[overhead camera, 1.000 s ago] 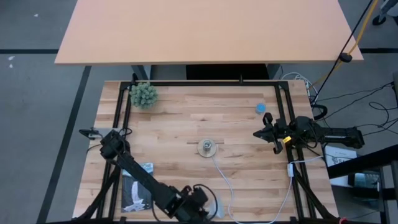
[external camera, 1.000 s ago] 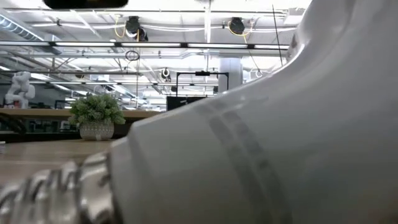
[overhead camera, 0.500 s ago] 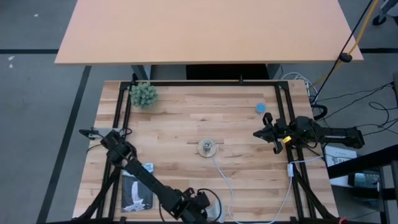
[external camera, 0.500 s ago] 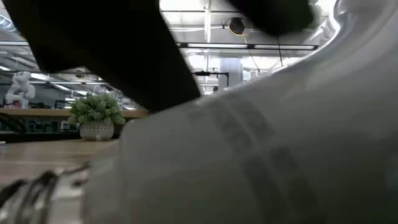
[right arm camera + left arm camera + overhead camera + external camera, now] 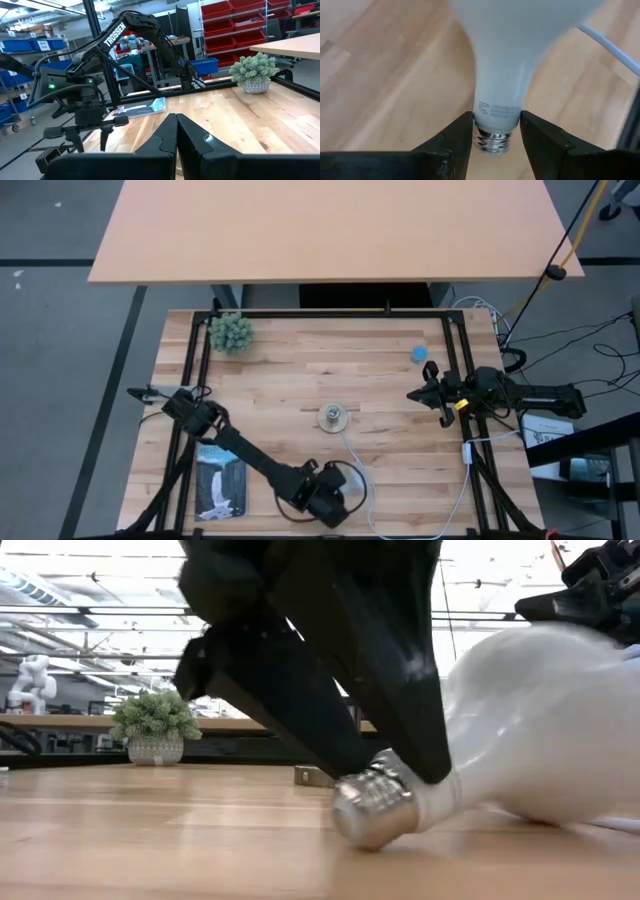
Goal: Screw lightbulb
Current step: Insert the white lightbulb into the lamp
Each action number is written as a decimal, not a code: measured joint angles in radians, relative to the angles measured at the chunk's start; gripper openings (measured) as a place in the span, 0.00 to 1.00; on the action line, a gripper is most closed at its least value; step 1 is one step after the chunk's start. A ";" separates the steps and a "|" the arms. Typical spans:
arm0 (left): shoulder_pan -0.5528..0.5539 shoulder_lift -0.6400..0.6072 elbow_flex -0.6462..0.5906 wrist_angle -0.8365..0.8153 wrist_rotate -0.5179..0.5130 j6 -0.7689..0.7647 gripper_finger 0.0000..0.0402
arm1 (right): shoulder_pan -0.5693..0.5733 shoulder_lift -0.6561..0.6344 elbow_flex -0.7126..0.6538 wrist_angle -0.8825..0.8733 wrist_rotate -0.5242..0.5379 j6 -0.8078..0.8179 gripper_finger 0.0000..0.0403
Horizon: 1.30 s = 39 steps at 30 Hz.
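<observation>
The white lightbulb (image 5: 540, 740) lies near the table's near edge, its dome (image 5: 545, 808) on the wood and its grey screw base (image 5: 375, 810) pointing left in the low view. It also shows in the high view (image 5: 355, 483). My left gripper (image 5: 496, 125) is shut on it. The round metallic socket (image 5: 333, 417) with its white cord sits at mid-table. My right gripper (image 5: 425, 393) hangs shut and empty at the right, as the right wrist view (image 5: 175, 135) shows. My left gripper pinches the lightbulb's narrow neck (image 5: 496, 112), just above the screw base, between its two fingers (image 5: 462, 135). The fingers (image 5: 400, 690) come slanting down from above and lie across the bulb. The bulb lies nearly flat with its dome on the table.
A small potted plant (image 5: 231, 332) stands at the far left corner. A small blue round object (image 5: 419, 353) lies at the far right. A printed card (image 5: 220, 485) lies at the near left. The white cord (image 5: 360, 470) runs from the socket toward the near edge.
My left gripper has gone from the near edge a little toward the far edge and the right. The lightbulb, which filled the low view, now lies farther from the near edge, between the fingers.
</observation>
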 joint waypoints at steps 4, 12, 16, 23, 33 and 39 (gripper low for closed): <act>0.005 -0.003 0.000 0.000 -0.008 0.031 0.41 | 0.000 0.000 0.000 0.000 0.000 0.000 0.00; 0.048 -0.005 0.009 -0.010 -0.047 0.042 0.41 | 0.000 0.000 0.000 0.000 0.000 0.000 0.00; 0.081 -0.002 0.009 -0.011 -0.048 0.074 0.41 | 0.000 0.000 0.000 0.000 0.000 0.000 0.00; 0.149 0.000 -0.003 -0.059 -0.074 0.191 0.41 | 0.000 0.000 0.000 0.000 0.000 0.000 0.00; 0.242 0.001 -0.005 -0.070 -0.065 0.619 0.41 | 0.000 0.000 0.000 0.000 0.000 0.000 0.00; 0.233 0.001 -0.005 -0.070 -0.026 0.616 0.36 | 0.000 0.000 0.000 0.000 0.000 0.000 0.00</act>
